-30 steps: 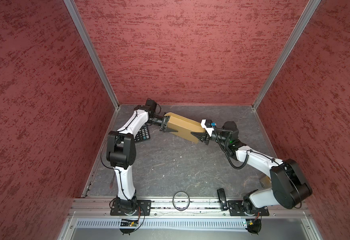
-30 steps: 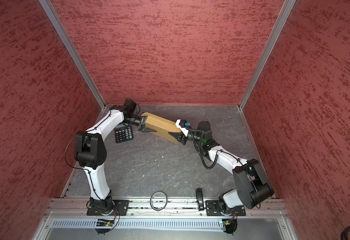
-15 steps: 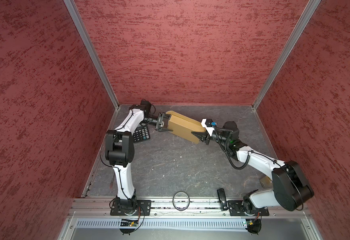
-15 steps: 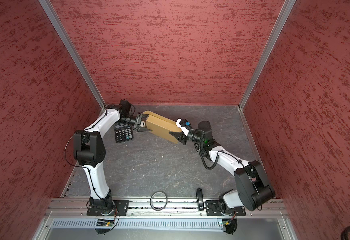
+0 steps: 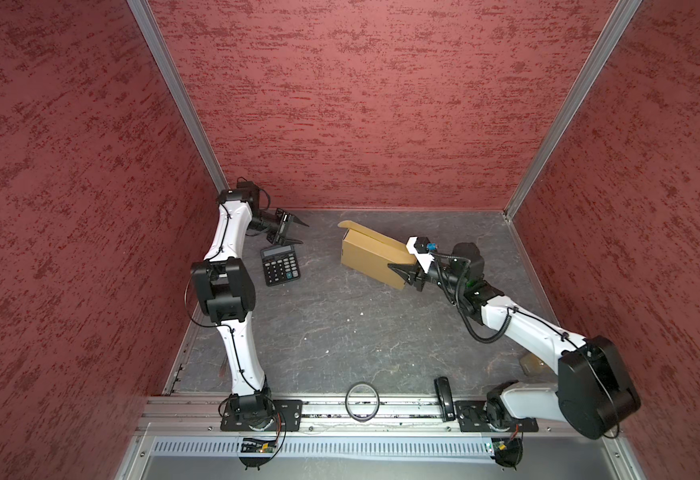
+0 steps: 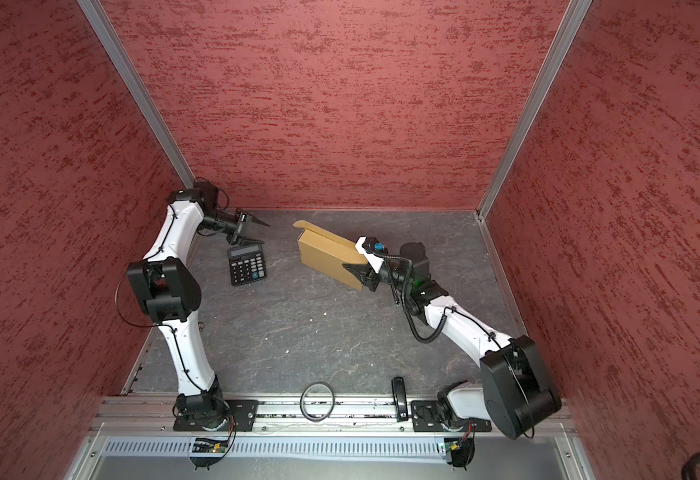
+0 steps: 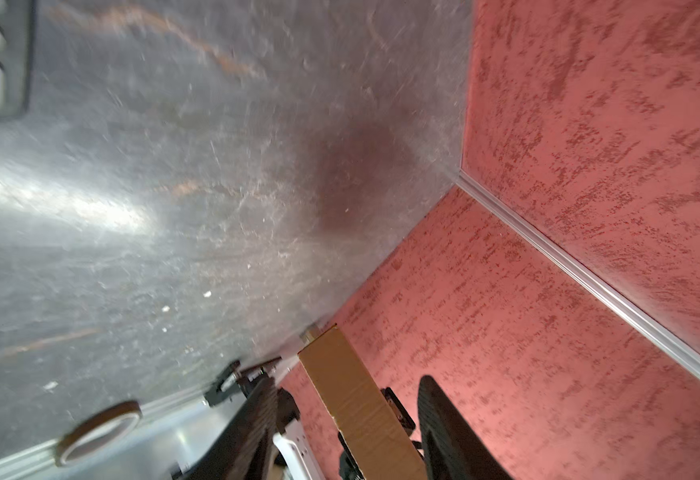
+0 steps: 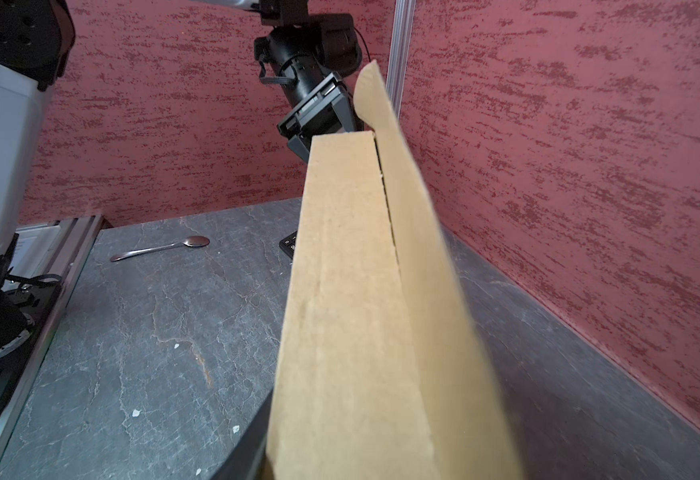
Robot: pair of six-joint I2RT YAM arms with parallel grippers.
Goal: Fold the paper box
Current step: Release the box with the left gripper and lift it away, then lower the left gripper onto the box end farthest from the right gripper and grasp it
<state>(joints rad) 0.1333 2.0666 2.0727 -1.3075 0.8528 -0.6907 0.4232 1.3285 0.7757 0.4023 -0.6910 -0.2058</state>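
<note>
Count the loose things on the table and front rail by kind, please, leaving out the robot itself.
Box: 1
Calculator: 1
Spoon: 1
Tape roll: 1
Black oblong thing: 1
Tan thing, half hidden: 1
Total: 6

No writing can be read; keys on the calculator [image 5: 280, 264] are too small.

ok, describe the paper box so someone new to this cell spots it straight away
Take the grey table walled in red and look toward its far edge, right of the middle. There the right gripper clamps one end of the paper box, a long tan cardboard block with a flap open at its free end. Its neighbour, the calculator to the left, is black and flat.
</note>
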